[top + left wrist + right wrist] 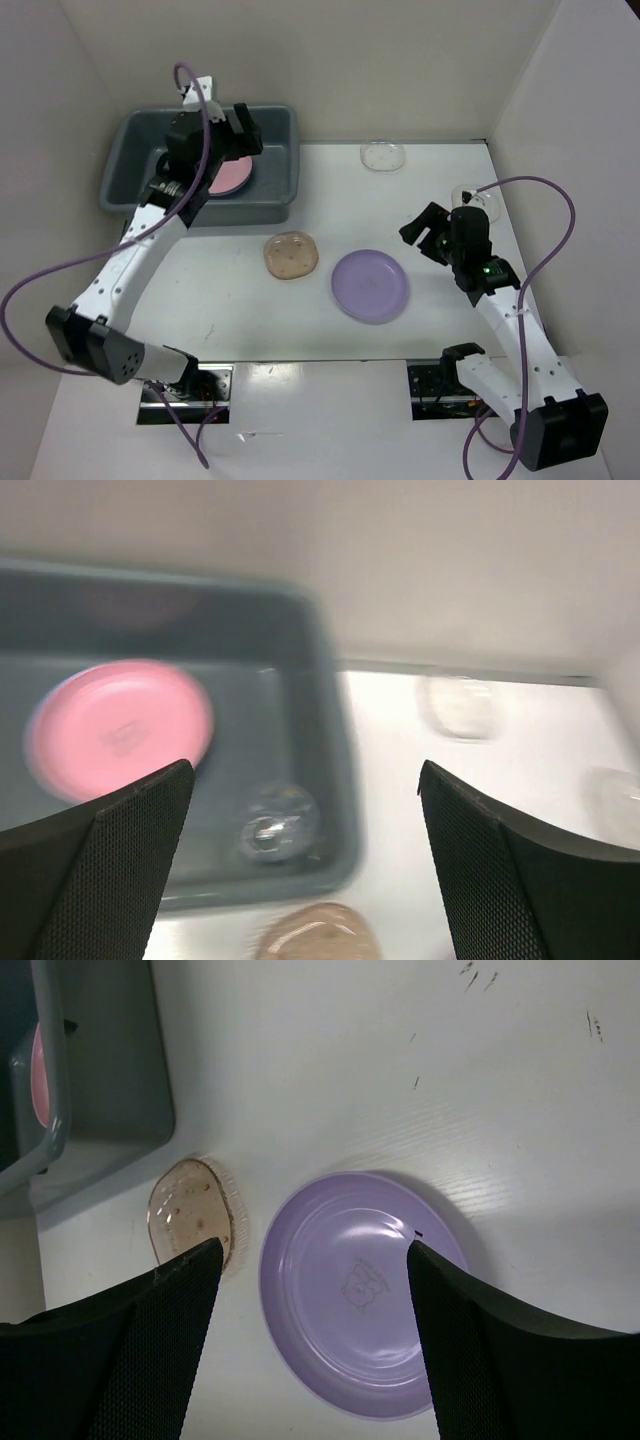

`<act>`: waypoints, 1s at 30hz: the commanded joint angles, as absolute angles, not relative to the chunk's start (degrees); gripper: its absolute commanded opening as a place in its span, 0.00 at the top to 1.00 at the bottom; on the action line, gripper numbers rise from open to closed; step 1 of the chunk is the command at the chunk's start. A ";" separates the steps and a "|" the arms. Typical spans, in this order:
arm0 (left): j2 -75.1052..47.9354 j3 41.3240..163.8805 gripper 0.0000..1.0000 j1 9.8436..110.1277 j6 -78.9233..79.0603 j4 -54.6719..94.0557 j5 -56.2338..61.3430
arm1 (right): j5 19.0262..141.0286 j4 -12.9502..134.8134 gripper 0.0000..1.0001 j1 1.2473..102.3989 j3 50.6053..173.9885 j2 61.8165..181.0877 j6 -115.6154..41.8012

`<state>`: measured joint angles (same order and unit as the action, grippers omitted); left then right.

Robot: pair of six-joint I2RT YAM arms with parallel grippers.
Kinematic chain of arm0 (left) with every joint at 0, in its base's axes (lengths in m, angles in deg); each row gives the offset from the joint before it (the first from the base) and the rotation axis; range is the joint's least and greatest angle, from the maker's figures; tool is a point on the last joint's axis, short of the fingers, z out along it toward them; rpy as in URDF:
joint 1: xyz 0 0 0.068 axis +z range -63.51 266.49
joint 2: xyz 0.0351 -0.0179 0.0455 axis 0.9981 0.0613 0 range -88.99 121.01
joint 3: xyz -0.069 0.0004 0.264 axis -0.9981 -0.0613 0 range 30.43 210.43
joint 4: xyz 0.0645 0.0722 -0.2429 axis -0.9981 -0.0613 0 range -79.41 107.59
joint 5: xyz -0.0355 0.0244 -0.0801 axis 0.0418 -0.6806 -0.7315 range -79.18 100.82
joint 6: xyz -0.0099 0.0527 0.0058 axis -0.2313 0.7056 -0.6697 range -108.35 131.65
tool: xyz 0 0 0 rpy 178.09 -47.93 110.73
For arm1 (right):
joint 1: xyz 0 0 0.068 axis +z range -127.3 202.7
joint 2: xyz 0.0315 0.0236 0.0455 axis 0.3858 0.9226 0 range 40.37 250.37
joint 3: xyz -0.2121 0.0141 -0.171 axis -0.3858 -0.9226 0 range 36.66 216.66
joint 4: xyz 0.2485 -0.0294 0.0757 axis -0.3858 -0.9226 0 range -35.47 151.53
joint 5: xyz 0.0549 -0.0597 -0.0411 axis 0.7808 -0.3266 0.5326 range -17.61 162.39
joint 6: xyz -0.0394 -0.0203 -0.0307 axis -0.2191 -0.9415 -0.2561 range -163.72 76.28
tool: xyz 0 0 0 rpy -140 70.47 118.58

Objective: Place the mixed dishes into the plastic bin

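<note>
The dark gray bin (272, 122) stands at the back left and holds a pink plate (232, 177). In the left wrist view a small clear cup (274, 825) lies in the bin (330, 742) beside the pink plate (120, 725). My left gripper (215, 130) is open and empty above the bin, its view blurred (305, 780). The tan speckled dish (291, 255) and lavender plate (370, 285) lie mid-table. My right gripper (425, 232) is open and empty, above and right of the lavender plate (365, 1295); it shows in its own wrist view (313, 1250). No blue plate shows.
A clear shallow bowl (383, 156) lies at the back of the table. Another clear bowl (478, 198) lies by the right wall, partly behind my right arm. White walls enclose the table on three sides. The tan dish (192, 1210) lies close to the bin's front corner (110, 1080).
</note>
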<state>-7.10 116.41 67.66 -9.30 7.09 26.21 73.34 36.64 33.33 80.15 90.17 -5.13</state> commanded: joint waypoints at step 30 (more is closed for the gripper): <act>15.77 97.05 0.05 43.42 -15.52 17.76 6.51 | 73.35 37.71 0.20 33.86 82.89 94.95 -5.76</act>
